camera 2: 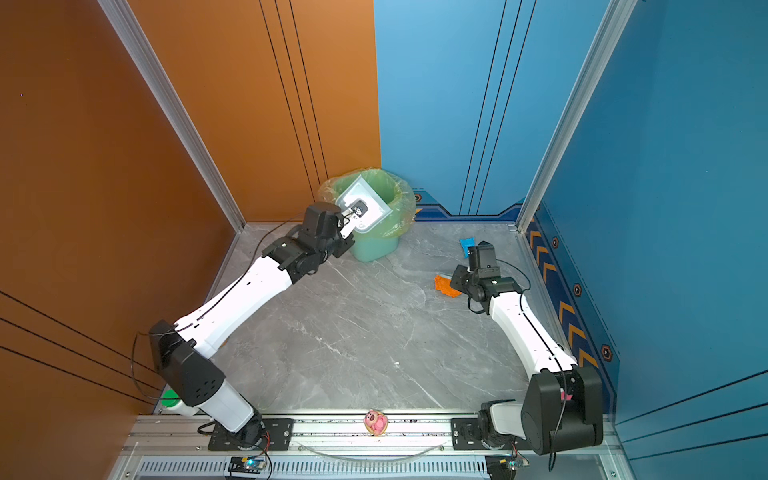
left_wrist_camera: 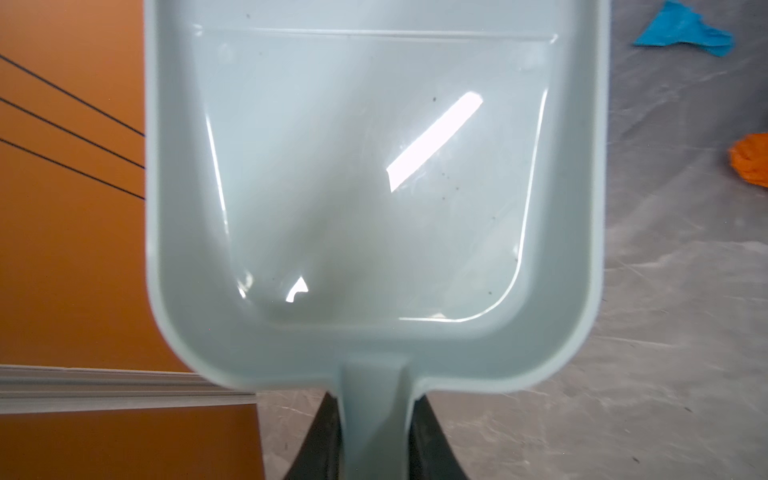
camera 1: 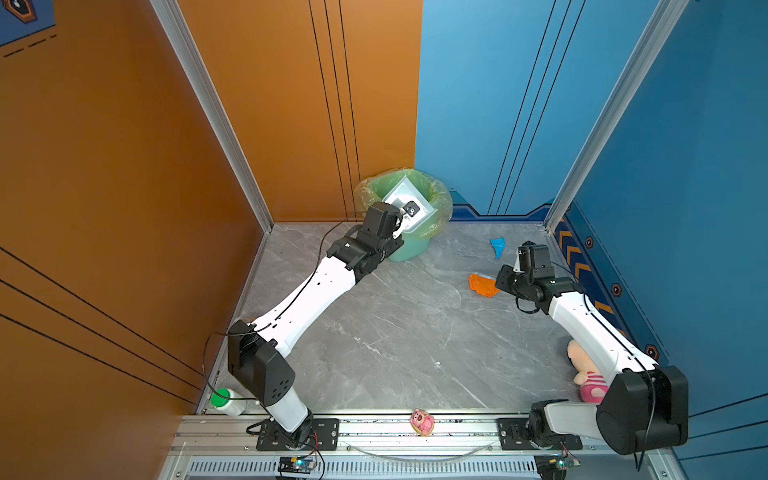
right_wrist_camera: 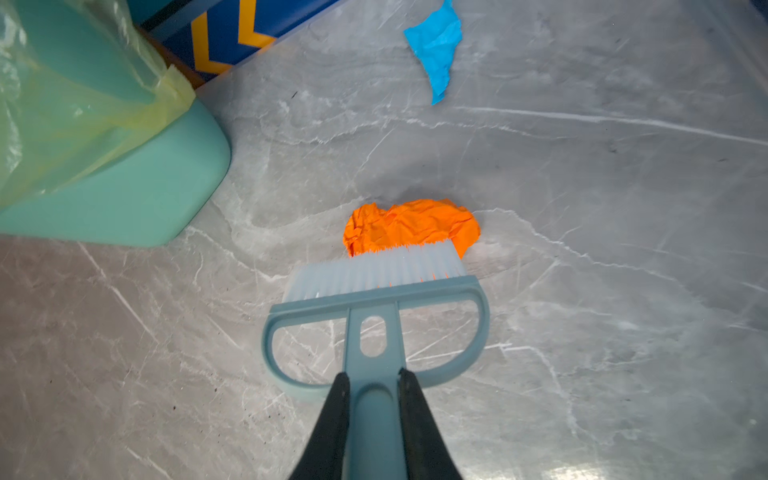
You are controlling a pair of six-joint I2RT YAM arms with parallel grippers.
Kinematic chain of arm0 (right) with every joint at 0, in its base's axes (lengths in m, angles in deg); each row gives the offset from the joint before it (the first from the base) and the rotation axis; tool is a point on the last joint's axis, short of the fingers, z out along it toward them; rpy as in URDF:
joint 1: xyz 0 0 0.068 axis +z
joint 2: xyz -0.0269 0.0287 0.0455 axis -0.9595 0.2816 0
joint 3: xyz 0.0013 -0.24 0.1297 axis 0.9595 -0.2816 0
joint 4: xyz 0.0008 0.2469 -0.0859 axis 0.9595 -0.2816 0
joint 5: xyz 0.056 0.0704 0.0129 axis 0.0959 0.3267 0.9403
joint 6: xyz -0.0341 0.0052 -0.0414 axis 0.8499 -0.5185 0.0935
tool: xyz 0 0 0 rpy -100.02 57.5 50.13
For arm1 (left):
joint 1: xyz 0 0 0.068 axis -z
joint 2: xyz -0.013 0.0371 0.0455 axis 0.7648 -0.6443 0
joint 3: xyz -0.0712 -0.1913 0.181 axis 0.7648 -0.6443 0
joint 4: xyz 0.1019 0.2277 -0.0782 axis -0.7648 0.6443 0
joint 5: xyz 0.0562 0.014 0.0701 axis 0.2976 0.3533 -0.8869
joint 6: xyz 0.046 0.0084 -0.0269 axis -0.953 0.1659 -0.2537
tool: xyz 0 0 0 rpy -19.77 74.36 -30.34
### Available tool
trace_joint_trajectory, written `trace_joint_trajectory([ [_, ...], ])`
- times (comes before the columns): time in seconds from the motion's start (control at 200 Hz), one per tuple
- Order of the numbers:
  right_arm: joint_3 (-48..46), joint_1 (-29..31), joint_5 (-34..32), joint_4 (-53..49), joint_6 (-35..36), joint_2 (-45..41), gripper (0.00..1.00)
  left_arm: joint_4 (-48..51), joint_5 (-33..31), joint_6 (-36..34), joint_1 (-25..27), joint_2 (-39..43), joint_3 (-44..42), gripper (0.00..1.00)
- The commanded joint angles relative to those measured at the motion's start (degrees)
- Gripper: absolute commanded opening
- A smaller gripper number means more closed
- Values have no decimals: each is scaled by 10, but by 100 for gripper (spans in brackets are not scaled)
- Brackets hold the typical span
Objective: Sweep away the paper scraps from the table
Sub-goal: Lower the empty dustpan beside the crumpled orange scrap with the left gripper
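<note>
Partly hidden: orange scrap (right_wrist_camera: 409, 222) behind brush (right_wrist_camera: 376, 297); right fingers (right_wrist_camera: 332, 424) grip it, left fingers (left_wrist_camera: 320, 440) grip dustpan (left_wrist_camera: 374, 187).

Dustpan (left_wrist_camera: 374, 340) glossy plastic; orange scrap (right_wrist_camera: 409, 226) crumpled paper; table (right_wrist_camera: 582, 291) smooth w/ sheen.

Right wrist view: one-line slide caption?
Right pincer grips the brush, bristles on the orange scrap on the table; blue scrap beyond.

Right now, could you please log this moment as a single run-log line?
left pincer: shut on empty dustpan, over bin | right pincer: shut on brush, bristles at orange scrap | blue scrap: on table, untouched
</note>
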Motion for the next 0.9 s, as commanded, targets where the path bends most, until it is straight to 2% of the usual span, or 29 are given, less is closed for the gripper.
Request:
trace_joint_trajectory([
  [0.0,18,-26,-31,-18,-36,-24,0,0,57,55,32,39,-57,0],
  [0.16,3,-44,-57,6,-67,-45,0,6,91,105,66,67,-121,0],
  [0.416,-40,-60,-88,56,-111,-72,0,52,199,212,73,60,-163,0],
  [0.671,-42,-63,-95,65,-122,-53,0,115,302,240,76,-17,-147,0],
  [0.891,-37,-62,-97,77,-128,-23,0,155,336,247,81,-98,-109,0],
])
